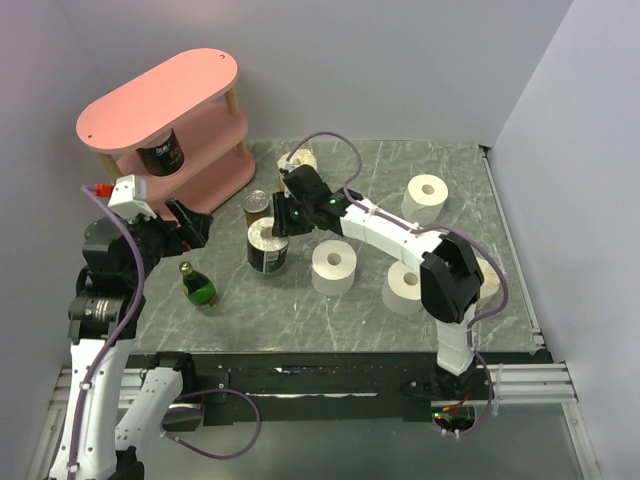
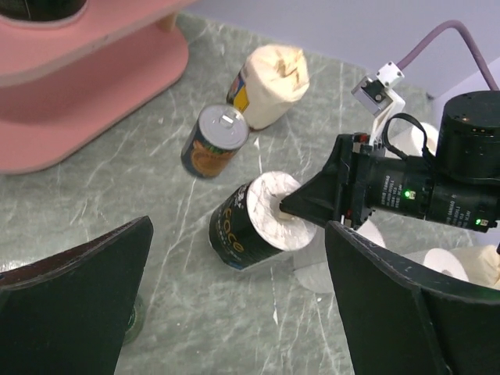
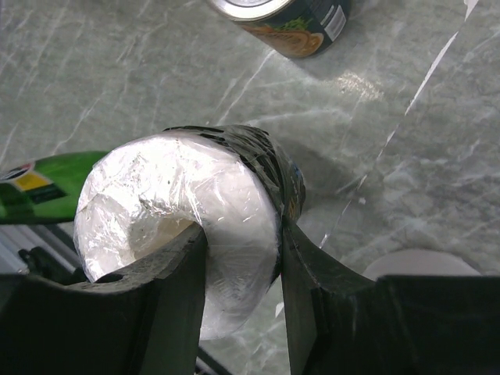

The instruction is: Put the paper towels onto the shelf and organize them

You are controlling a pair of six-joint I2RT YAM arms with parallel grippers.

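- The right gripper (image 1: 273, 228) is pinched on the rim of a squat roll in a dark printed sleeve with a white film-wrapped top (image 1: 268, 247). In the right wrist view one finger (image 3: 168, 289) dips into the hollow middle and the other presses the sleeve from outside.
- That sleeved roll is out on the grey marbled table (image 1: 380, 165), in front of the pink three-tier shelf with oval boards and pale wooden posts (image 1: 160, 95). It is just beside a small can with a silver lid (image 1: 257, 207). I can't tell whether its base is on the table.
- The left gripper (image 1: 192, 225) hangs near the shelf's front edge with its fingers spread wide and nothing between them, pointed toward the sleeved roll.
- Three plain white paper towel rolls stand upright on the table. One (image 1: 333, 267) is just right of the sleeved roll, one (image 1: 405, 288) is by the right arm's elbow, and one (image 1: 427, 198) is farther back.
- None of the white rolls are on the shelf, whose middle board holds another roll in a dark printed sleeve (image 1: 160, 155).
- A cream bagged packet (image 1: 298, 160) sits behind the right gripper.
- A green glass bottle (image 1: 198, 285) lies near the left arm.
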